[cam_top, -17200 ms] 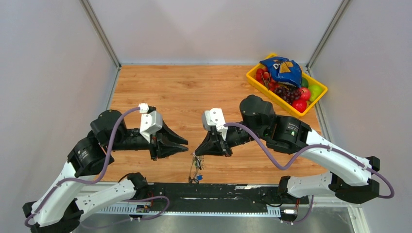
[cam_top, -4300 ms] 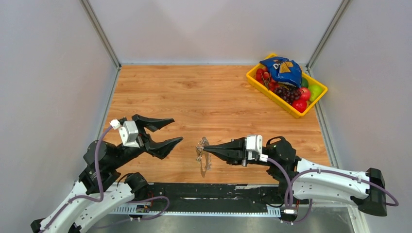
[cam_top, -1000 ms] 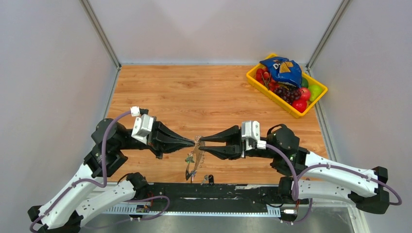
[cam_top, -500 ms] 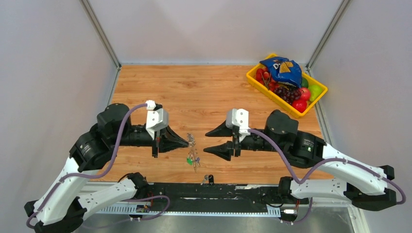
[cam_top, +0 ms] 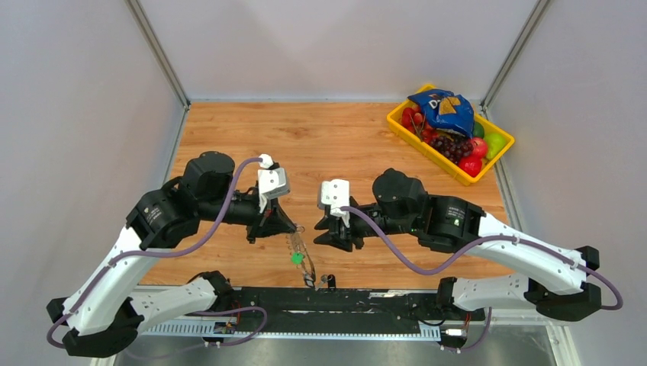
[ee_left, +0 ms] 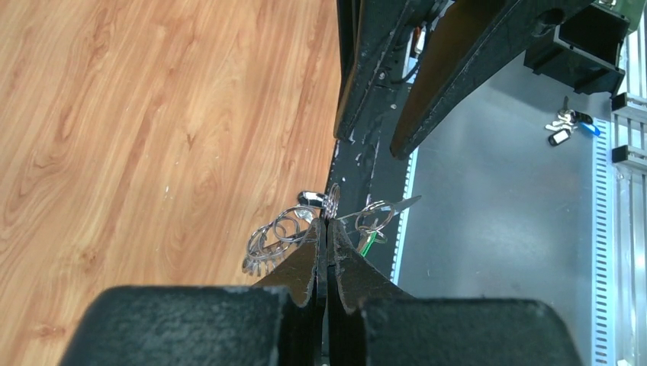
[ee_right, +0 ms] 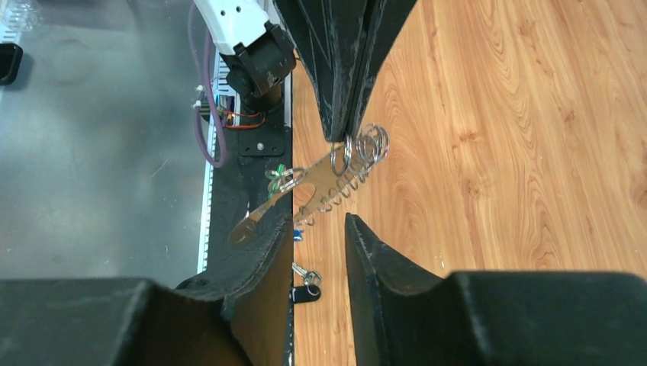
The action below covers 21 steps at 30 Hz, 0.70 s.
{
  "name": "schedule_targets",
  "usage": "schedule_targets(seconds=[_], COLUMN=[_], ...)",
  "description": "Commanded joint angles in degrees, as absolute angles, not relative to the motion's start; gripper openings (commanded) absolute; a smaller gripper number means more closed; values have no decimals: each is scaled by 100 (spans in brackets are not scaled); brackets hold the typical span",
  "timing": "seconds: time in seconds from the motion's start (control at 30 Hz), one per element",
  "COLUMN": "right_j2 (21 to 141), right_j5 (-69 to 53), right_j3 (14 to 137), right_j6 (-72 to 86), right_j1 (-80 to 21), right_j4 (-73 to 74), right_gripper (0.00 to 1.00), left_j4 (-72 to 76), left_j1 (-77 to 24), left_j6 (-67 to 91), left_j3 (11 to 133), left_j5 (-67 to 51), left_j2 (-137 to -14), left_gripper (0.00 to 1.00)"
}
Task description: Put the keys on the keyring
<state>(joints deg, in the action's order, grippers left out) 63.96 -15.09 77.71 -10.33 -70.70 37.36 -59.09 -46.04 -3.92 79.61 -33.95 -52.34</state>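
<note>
My left gripper [cam_top: 288, 230] [ee_left: 328, 224] is shut on the keyring [cam_top: 298, 246] [ee_left: 333, 203], which hangs from its tips above the table's near edge. The hoop shows slanted with a toothed edge [ee_right: 336, 189], and small rings hang on it. One of the keys, with a green tag [cam_top: 296, 258] [ee_left: 369, 242] [ee_right: 278, 176], hangs from the bunch. Another key with a dark head [cam_top: 328, 280] [ee_right: 307, 288] lies loose at the table's front edge. My right gripper [cam_top: 323, 229] [ee_right: 316, 226] stands open just right of the hoop, with nothing between its fingers.
A yellow tray [cam_top: 400, 127] of fruit with a blue snack bag [cam_top: 442, 110] sits at the back right. A black rail [cam_top: 366, 299] runs along the near edge. A small bunch of keys with a blue tag [ee_left: 566, 124] lies on the grey surface beyond it.
A second ago both grippers met at the keyring. The right one let go, drew back wide open, then came near again with narrower jaws. The left arm kept hold of the ring.
</note>
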Motion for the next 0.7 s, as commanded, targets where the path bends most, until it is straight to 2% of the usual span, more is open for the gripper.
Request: schedule_targets(seconds=[0.0, 0.4, 0.67], right_j2=[6542, 6904, 7044], right_j5=[-1516, -1857, -2164], right_j3=[8163, 8281, 8268], right_j6=[-1231, -1371, -1340], right_j1=[-7058, -6828, -6768], right_j4=[3730, 3506, 3461], right_gripper=[33, 25, 15], left_j4=[-5893, -5915, -5845], left_j1=[-4693, -4856, -4873], left_j6=[-549, -670, -688], left_j3=[8255, 8354, 8343], left_j5=[-3413, -3470, -3470], left_j2=[-5390, -5594, -5563], left_gripper=[0, 0, 0])
